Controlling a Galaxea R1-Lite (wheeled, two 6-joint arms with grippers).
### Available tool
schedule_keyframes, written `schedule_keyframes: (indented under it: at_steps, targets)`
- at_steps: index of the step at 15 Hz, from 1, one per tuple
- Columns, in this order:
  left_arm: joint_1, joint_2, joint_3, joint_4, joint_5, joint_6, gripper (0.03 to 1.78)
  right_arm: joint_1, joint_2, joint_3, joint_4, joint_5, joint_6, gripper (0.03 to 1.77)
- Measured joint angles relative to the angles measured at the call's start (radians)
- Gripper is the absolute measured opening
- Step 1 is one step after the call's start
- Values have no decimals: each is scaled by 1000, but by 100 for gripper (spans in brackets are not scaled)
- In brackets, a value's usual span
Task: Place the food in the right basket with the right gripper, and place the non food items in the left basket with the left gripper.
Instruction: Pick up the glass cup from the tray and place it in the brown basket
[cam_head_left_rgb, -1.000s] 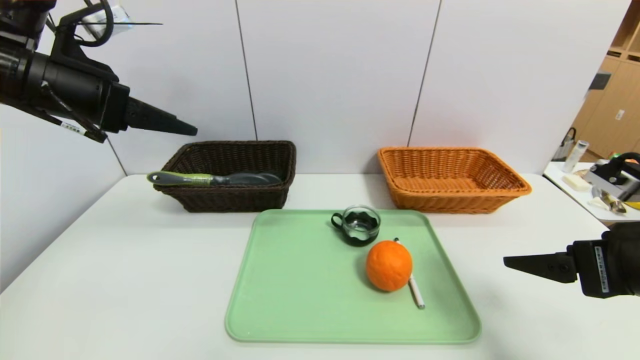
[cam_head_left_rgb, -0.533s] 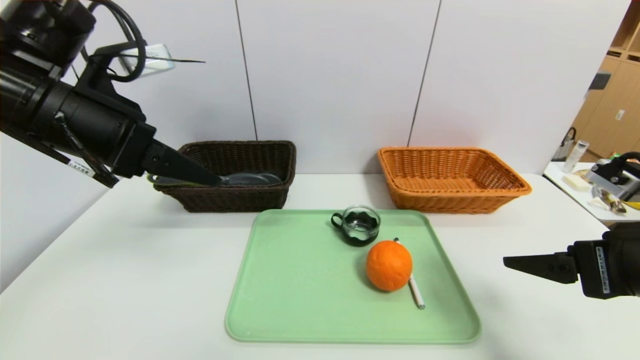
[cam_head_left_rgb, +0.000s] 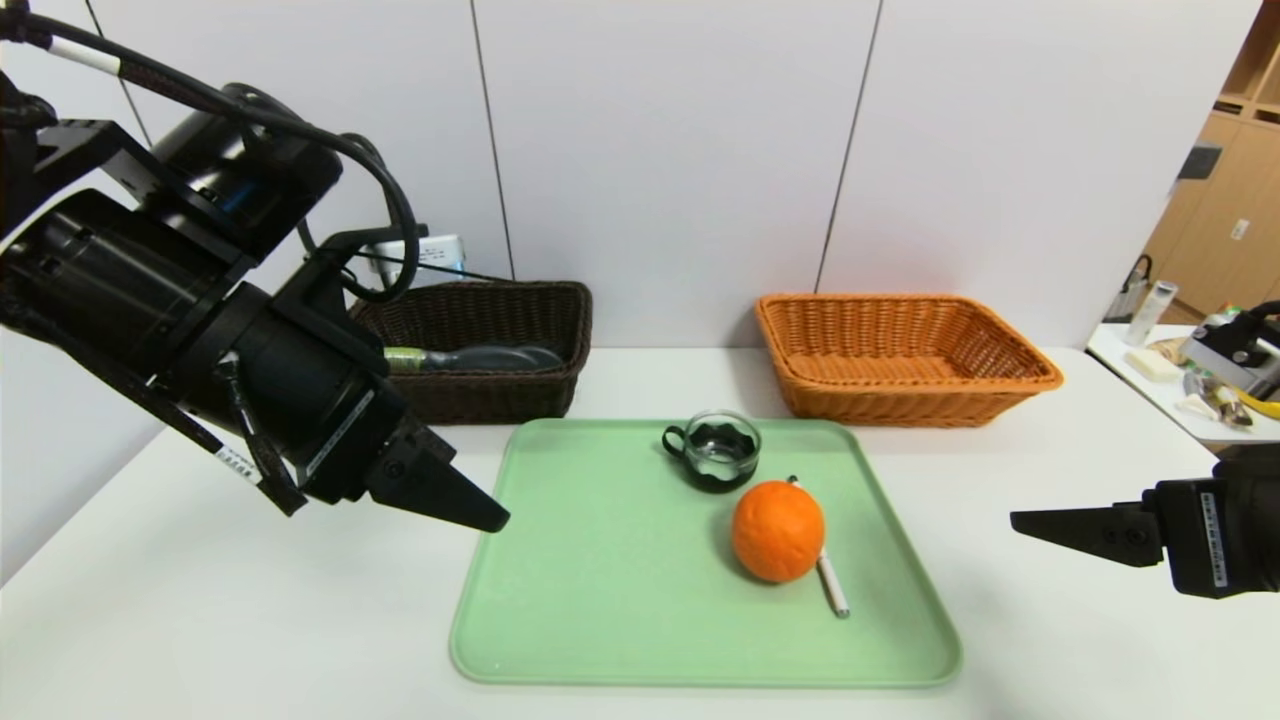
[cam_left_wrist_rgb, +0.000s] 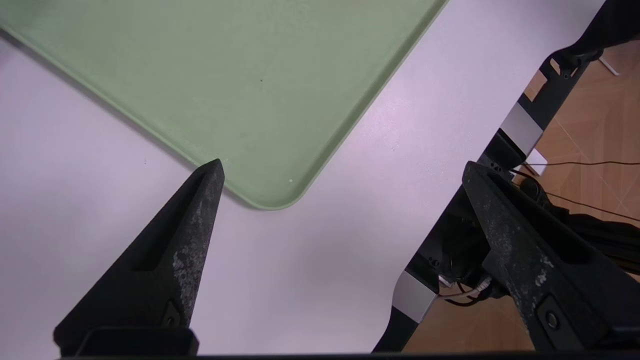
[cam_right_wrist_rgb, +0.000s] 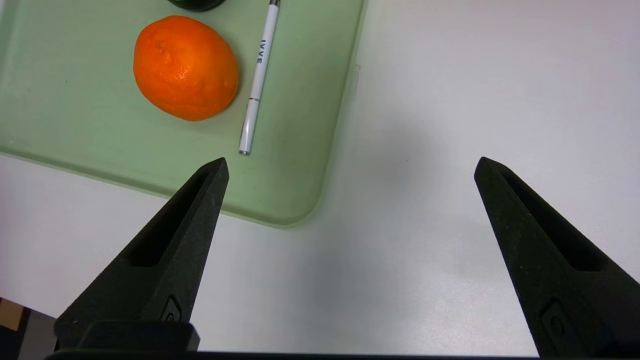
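Your left gripper (cam_left_wrist_rgb: 343, 170) hovers by the tray's left edge, spread wide around nothing; your right gripper (cam_right_wrist_rgb: 352, 167), equally wide and empty, hangs right of the tray (cam_head_left_rgb: 600, 600). Only the right wrist view lets you read "IVVE" on the white pen (cam_right_wrist_rgb: 259, 75), lying beside the orange (cam_head_left_rgb: 778, 531), its long axis running from the far side toward you. The head view alone shows you the brush (cam_head_left_rgb: 490, 359) in the dark basket (cam_head_left_rgb: 480, 398).
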Motion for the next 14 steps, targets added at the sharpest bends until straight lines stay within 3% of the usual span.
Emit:
schedule_keyframes:
  at_steps: [5, 7, 8, 10, 14]
  targets:
    - [-10, -9, 92, -43, 7, 73, 169, 0, 0, 0, 0, -1, 1, 170]
    - [-6, -11, 150, -104, 7, 148, 169, -2, 1, 2, 0, -1, 1, 170]
    - [-1, -11, 175, -159, 2, 196, 161, -3, 1, 2, 0, -1, 1, 170]
    - [4, -3, 213, -254, 0, 225, 129, -4, 3, 2, 0, -2, 1, 170]
    - [3, 28, 267, -416, -1, 157, 81, -10, 3, 3, 0, -3, 2, 170]
